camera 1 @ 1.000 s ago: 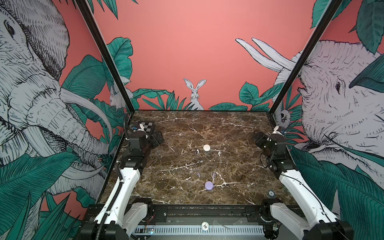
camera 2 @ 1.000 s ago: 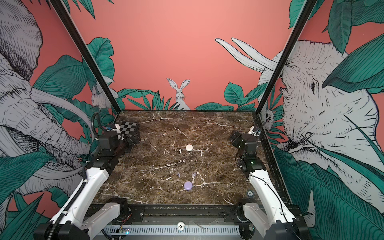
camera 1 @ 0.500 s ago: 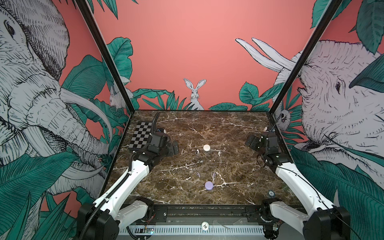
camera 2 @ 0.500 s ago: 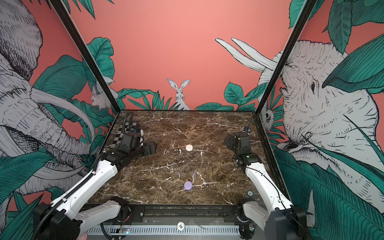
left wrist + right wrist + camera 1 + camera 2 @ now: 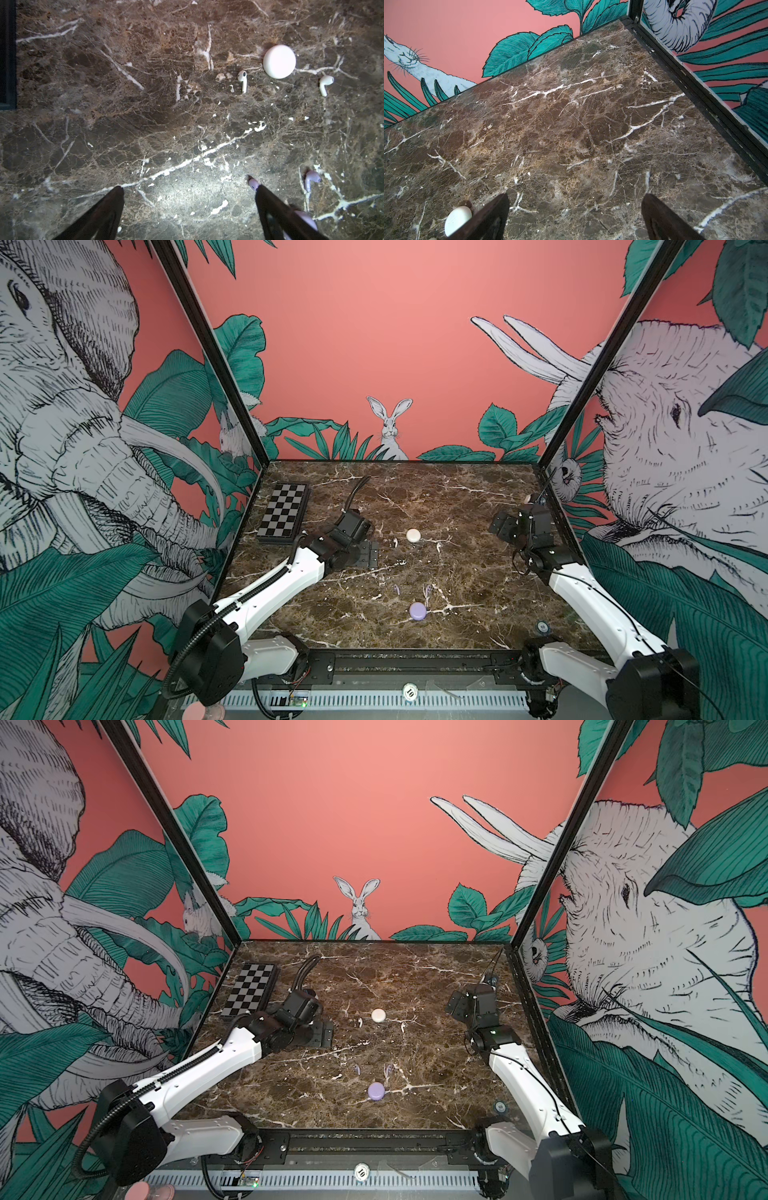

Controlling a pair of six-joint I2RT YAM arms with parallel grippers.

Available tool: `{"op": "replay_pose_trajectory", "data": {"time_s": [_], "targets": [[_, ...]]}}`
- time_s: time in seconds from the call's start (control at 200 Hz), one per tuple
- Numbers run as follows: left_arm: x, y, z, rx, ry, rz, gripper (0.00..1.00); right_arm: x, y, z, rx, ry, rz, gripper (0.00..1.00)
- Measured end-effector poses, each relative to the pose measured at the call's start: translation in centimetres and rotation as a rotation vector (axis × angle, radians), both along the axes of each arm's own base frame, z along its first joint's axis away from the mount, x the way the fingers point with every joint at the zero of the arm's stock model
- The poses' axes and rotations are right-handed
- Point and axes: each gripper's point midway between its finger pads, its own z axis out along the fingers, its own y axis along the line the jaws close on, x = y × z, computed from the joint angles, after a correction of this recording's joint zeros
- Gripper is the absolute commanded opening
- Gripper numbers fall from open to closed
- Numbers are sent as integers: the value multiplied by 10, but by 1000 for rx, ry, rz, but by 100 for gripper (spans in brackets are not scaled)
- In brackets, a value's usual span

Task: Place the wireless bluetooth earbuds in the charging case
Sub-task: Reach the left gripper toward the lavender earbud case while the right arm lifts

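Note:
Both cases lie closed on the marble. The white charging case (image 5: 413, 535) (image 5: 378, 1015) (image 5: 279, 61) has a white earbud (image 5: 395, 542) (image 5: 242, 80) on one side and a second white earbud (image 5: 438, 546) (image 5: 325, 84) on the other. Nearer the front, the lilac case (image 5: 417, 611) (image 5: 376, 1091) has two lilac earbuds (image 5: 397, 589) (image 5: 427, 591) (image 5: 310, 179) just behind it. My left gripper (image 5: 368, 556) (image 5: 189, 188) hangs open over bare marble left of them. One lilac earbud (image 5: 253, 184) peeks past a fingertip. My right gripper (image 5: 500, 526) (image 5: 575, 197) is open and empty at the right.
A folded checkerboard (image 5: 284, 512) lies at the back left. A small round token (image 5: 541, 627) sits at the front right corner. Black frame posts and printed walls close in three sides of the table (image 5: 478, 497). In the right wrist view the white case (image 5: 457, 217) shows beside a finger.
My left arm has swung from the left edge, off the checkerboard, inward toward the earbuds. The right gripper has shifted slightly inward. Both stay open, and the cases and earbuds have not moved.

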Motion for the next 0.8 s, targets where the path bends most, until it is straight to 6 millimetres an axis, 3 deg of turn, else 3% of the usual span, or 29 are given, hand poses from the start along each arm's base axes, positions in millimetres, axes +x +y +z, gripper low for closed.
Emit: {"op": "replay_pose_trajectory", "data": {"time_s": [0.19, 0.55, 0.8], "targets": [[-3, -15, -18, 32, 71, -15, 99, 0, 4, -1, -1, 3, 23, 98], [4, -60, -28, 18, 133, -36, 99, 2, 16, -12, 2, 42, 82, 98], [-30, -91, -37, 47, 200, -89, 99, 2, 21, -18, 4, 60, 107, 98]]}}
